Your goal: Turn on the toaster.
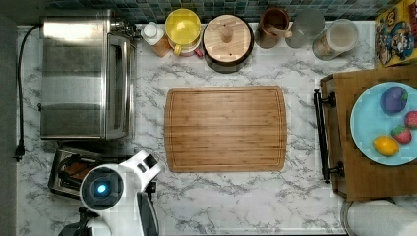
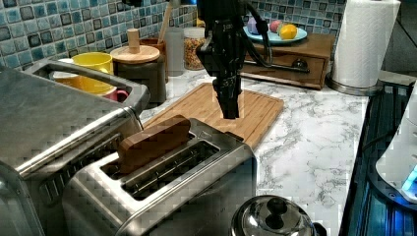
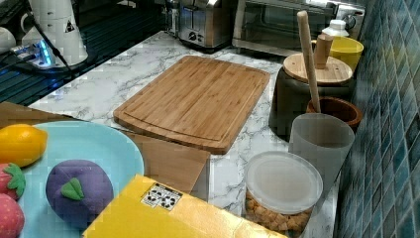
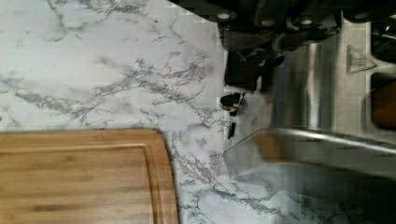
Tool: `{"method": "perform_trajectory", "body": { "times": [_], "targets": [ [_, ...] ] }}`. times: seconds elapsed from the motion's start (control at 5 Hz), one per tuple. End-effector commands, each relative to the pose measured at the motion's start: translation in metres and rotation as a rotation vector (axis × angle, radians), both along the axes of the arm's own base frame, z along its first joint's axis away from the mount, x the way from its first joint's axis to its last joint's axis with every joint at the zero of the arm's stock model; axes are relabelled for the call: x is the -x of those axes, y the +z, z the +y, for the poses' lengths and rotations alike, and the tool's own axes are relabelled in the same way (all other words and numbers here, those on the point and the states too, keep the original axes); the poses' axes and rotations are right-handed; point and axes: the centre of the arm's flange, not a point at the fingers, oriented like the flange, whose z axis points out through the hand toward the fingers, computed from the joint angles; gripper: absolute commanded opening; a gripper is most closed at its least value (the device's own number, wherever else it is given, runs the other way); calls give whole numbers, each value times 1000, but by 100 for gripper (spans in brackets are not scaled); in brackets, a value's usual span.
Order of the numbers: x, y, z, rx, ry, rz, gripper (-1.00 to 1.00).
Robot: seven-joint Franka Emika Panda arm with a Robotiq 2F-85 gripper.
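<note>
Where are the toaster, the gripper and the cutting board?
toaster [image 2: 196,191]: left view, steel side wall below the slots.
gripper [image 2: 230,110]: left view, tips of the black fingers above the toaster's end.
cutting board [image 1: 225,129]: top view, middle of the wooden surface.

I see a bamboo cutting board [image 1: 225,129] on the marble counter [image 1: 236,206], off to the gripper's side. Beyond it sits a blue plate [image 1: 366,123] of toy fruit; a steel toaster oven [image 1: 83,76] stands nearby.
</note>
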Motion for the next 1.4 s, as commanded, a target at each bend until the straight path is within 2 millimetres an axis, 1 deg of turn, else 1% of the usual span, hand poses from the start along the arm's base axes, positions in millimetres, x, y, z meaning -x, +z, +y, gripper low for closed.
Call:
{"method": "perform_trajectory", "body": {
  "times": [0.2,0.4,0.6,0.8,1.0,1.2,1.4],
  "targets": [
    [8,-28,12,-77,122,15,-100],
    [2,-41,10,-31,90,42,-100],
    [-5,-58,0,9,9,60,-100],
    [7,-72,-21,6,-66,95,-100],
    [30,-112,9,36,61,195,-100],
    [53,-146,17,89,94,239,-100],
    [96,-159,-16,52,48,171,-100]
  ]
}}
